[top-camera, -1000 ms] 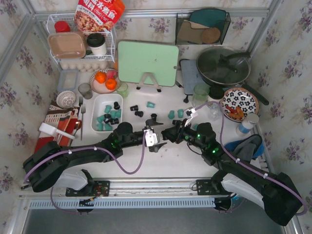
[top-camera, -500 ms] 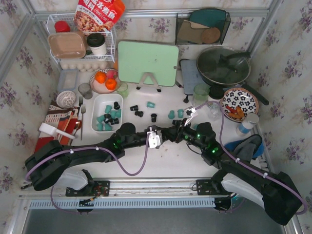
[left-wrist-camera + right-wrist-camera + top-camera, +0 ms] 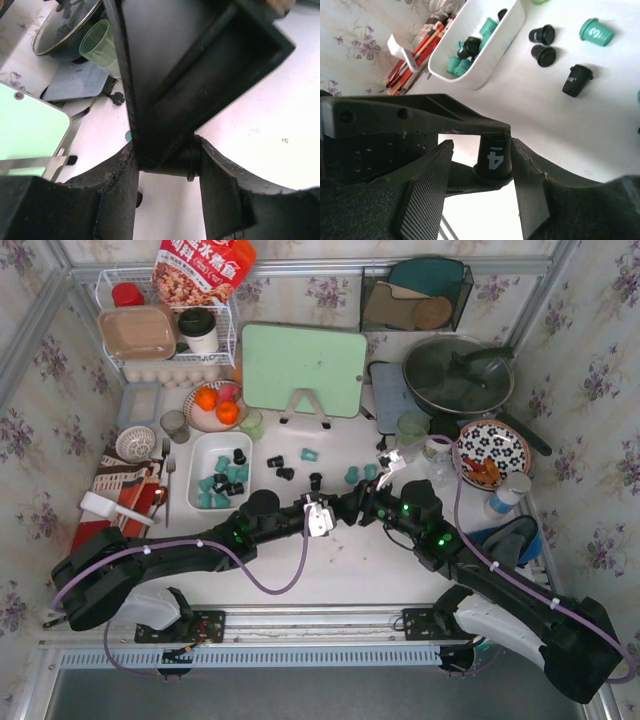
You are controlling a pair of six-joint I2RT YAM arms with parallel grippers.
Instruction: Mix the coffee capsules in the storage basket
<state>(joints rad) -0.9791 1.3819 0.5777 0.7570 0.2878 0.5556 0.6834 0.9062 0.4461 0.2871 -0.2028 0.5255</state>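
1. Both arms reach inward. Their fingers meet over the middle of the worktop, to the right of the white dish as seen from overhead.
2. Between the two sets of fingers is one black capsule marked with a white 4.
3. The left fingers are clenched on the black capsule. In the left wrist view both inner faces press against the dark shape between them.
4. The right fingers are released. They straddle the same capsule but stand wider than it, and a bright gap shows between the ribbed pad and the capsule's side.
5. The white dish holds a cluster of teal and black capsules, lying mostly in its middle and near part. The exact count cannot be read.
6. Loose capsules lie on the worktop outside the dish, to its right. Three black and three teal can be counted. The two rightmost teal ones sit close to the right arm's wrist.
7. The gripped capsule is apart from the dish and not over it. It is nearer the arm bases than the loose capsules.
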